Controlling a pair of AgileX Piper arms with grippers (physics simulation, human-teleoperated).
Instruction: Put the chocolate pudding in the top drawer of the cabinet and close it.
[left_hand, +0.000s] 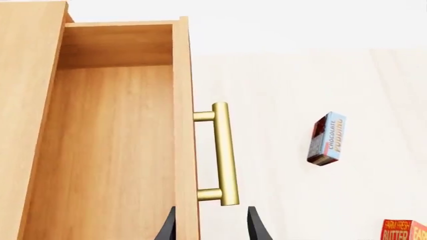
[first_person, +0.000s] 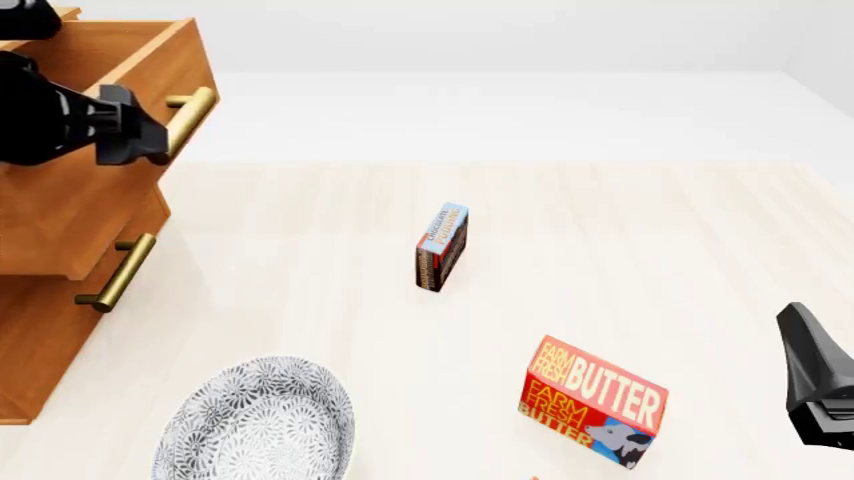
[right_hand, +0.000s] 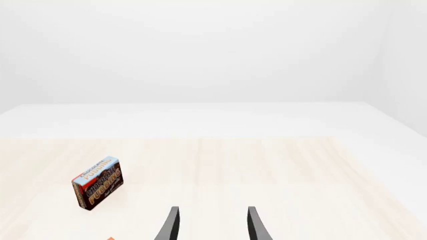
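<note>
The chocolate pudding (first_person: 441, 247) stands on its edge in the middle of the table, and shows too as the chocolate pudding (left_hand: 327, 139) and the chocolate pudding (right_hand: 98, 182). At the left, the cabinet (first_person: 54, 330) has its top drawer (first_person: 100, 70) pulled out; the top drawer (left_hand: 113, 150) is empty inside. My left gripper (first_person: 144, 140) is at the drawer's brass handle (left_hand: 225, 152). That left gripper (left_hand: 212, 225) is open, its fingertips just short of the handle's end. My right gripper (first_person: 811, 370) hangs at the right edge, far from the pudding. The right gripper (right_hand: 212, 225) is open and empty.
A red-orange butter box (first_person: 594, 402) stands near the front, right of centre; its corner shows as the butter box (left_hand: 403, 231). A patterned grey bowl (first_person: 260, 425) sits at the front left by the cabinet. A lower drawer's brass handle (first_person: 118, 272) juts toward the table.
</note>
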